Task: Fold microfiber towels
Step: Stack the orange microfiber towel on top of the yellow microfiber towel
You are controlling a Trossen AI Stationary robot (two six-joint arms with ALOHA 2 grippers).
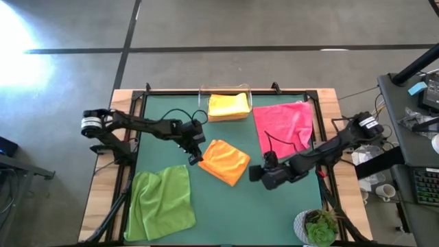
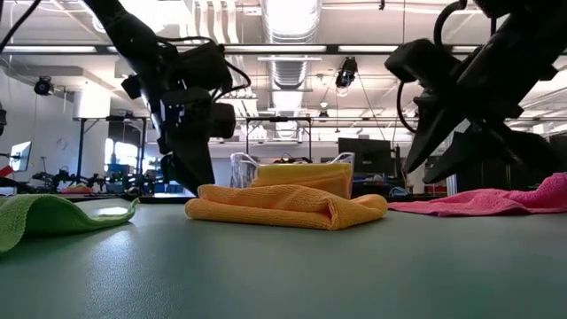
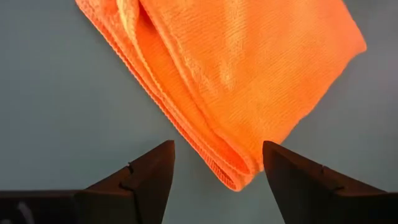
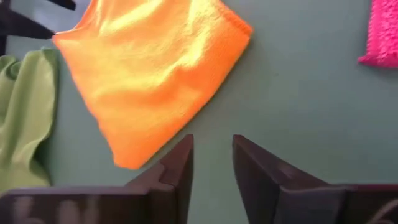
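Nearest you: lime green towel (image 1: 161, 203), rumpled, front-left of table (image 1: 226, 206). Mid-table: folded orange towel (image 1: 225, 161); left gripper (image 1: 195, 159) at its left corner, fingers spread; right gripper (image 1: 255, 173) beside its right edge, fingers parted, empty. Farther: pink towel (image 1: 283, 126); yellow towel (image 1: 228, 106) in clear bin (image 1: 204, 96).

The green surface (image 1: 233, 206) sits in a wooden frame (image 1: 101, 185) on a grey concrete floor (image 1: 206, 24) crossed by dark seams, with bright light glaring at one corner. A potted plant (image 1: 319, 228) stands at the surface's edge, beside a desk with a keyboard (image 1: 425, 185). Beyond, an open workshop shows ceiling ducts (image 2: 292, 22) and beams.
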